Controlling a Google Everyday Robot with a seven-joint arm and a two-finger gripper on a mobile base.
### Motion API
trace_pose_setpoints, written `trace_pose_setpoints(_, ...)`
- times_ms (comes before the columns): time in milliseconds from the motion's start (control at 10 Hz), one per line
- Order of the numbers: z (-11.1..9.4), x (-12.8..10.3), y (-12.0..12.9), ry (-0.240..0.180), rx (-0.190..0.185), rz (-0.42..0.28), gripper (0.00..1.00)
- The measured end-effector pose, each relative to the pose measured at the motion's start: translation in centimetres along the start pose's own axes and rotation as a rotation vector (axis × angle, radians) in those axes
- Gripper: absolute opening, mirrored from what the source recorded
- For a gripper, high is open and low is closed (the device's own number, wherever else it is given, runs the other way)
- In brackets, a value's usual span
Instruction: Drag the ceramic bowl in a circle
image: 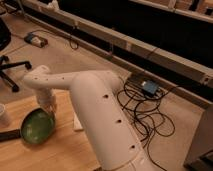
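The ceramic bowl (36,126) is round, shallow and glossy green with a darker rim. It sits on the wooden table (65,150) at the lower left. My gripper (48,111) reaches down at the bowl's far right rim, at the end of the thick white arm (95,115) that fills the middle of the view. The gripper's tips are hidden against the rim.
A white object (4,115) shows at the left edge. A small white block (77,122) lies by the arm. A dark flat object (9,135) lies left of the bowl. An office chair (7,55) and tangled cables (145,107) are on the floor.
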Motion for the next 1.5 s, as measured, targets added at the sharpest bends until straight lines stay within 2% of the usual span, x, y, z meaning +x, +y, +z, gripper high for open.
trace_pose_setpoints(200, -1.0, -0.3, 3.1, 0.023, 0.009, 0.079, 0.0)
trace_pose_setpoints(400, -1.4, -0.9, 4.8, 0.041, 0.019, 0.136, 0.0)
trace_pose_setpoints(700, -1.5, -4.0, 8.0, 0.073, 0.027, 0.235, 0.0)
trace_pose_setpoints(1000, -1.7, -9.2, 10.1, 0.103, 0.03, 0.305, 0.0)
trace_pose_setpoints(1100, -1.5, -11.8, 10.5, 0.111, 0.028, 0.324, 0.0)
trace_pose_setpoints(1300, -0.7, -15.4, 9.6, 0.116, 0.025, 0.338, 0.0)
trace_pose_setpoints(1500, 0.4, -17.9, 6.7, 0.119, 0.029, 0.325, 0.0)
